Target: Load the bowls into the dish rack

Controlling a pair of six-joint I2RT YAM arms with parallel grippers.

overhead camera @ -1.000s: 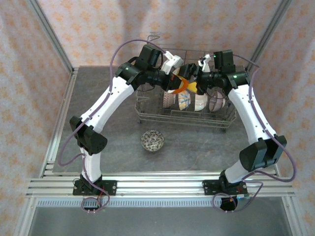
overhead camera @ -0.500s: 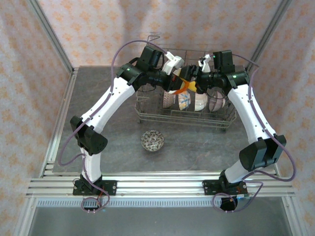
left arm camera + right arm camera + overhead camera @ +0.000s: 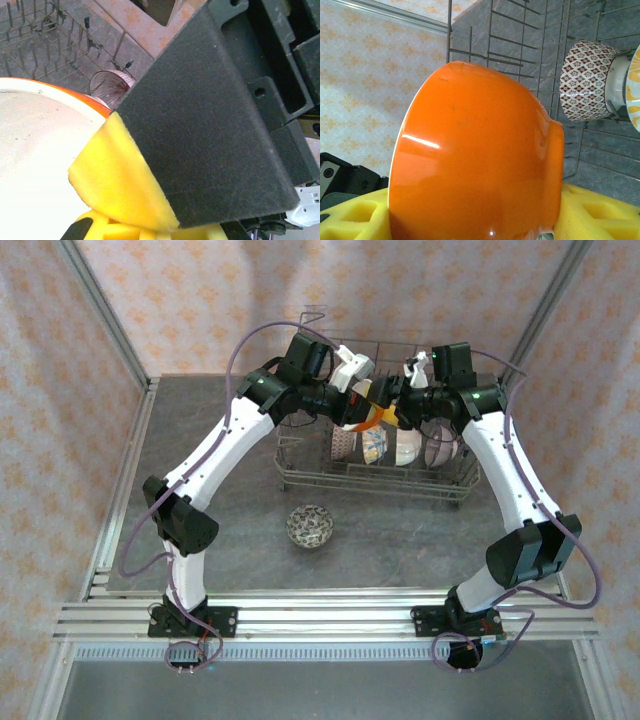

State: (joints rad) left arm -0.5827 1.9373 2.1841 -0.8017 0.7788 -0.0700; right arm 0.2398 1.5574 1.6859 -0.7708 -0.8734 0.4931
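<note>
A bright orange bowl (image 3: 372, 412) with a white inside hangs over the dish rack (image 3: 300, 476), between both grippers. My left gripper (image 3: 357, 406) is shut on its rim; in the left wrist view a yellow pad (image 3: 117, 175) presses on the white inside (image 3: 35, 150). In the right wrist view the orange bowl (image 3: 475, 150) sits between my right gripper's (image 3: 475, 222) yellow pads (image 3: 600, 215), which stand close on either side; whether they touch it is not clear. Several bowls (image 3: 407, 447) stand on edge in the rack. A dark patterned bowl (image 3: 310, 526) lies on the table in front.
The rack's upright tines (image 3: 520, 40) and a diamond-patterned bowl (image 3: 585, 80) lie just beyond the orange bowl. A mauve ribbed bowl (image 3: 111, 86) stands in the rack below my right gripper. The patterned back wall (image 3: 330, 290) rises close behind the rack.
The right gripper's fingers have narrowed round the orange bowl. Both grippers and the bowl have hardly moved. The left grip has not changed.
</note>
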